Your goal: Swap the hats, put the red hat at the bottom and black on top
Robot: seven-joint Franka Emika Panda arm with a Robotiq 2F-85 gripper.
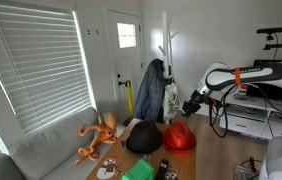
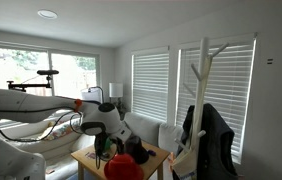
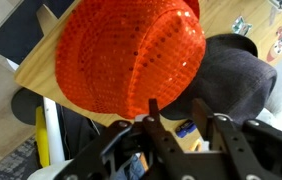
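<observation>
I am holding my gripper (image 3: pixel 186 132) above the table (image 3: pixel 36 55), and its two fingers (image 3: pixel 153 118) are standing apart with nothing clamped between them. In the wrist view the red hat (image 3: pixel 131 55), covered in sequins, is sitting on the wood close below me, and the black hat (image 3: pixel 236 80) is lying right beside it, the red brim overlapping the black one's edge. In an exterior view my gripper (image 1: pixel 189 104) is hanging just over the red hat (image 1: pixel 180 137), with the black hat (image 1: pixel 144 138) next to it on the same tabletop. An orange soft toy (image 1: pixel 99 135) is lying on the grey couch (image 1: pixel 41 152), and jackets are hanging on the white coat stand (image 1: pixel 157 88) behind the table.
</observation>
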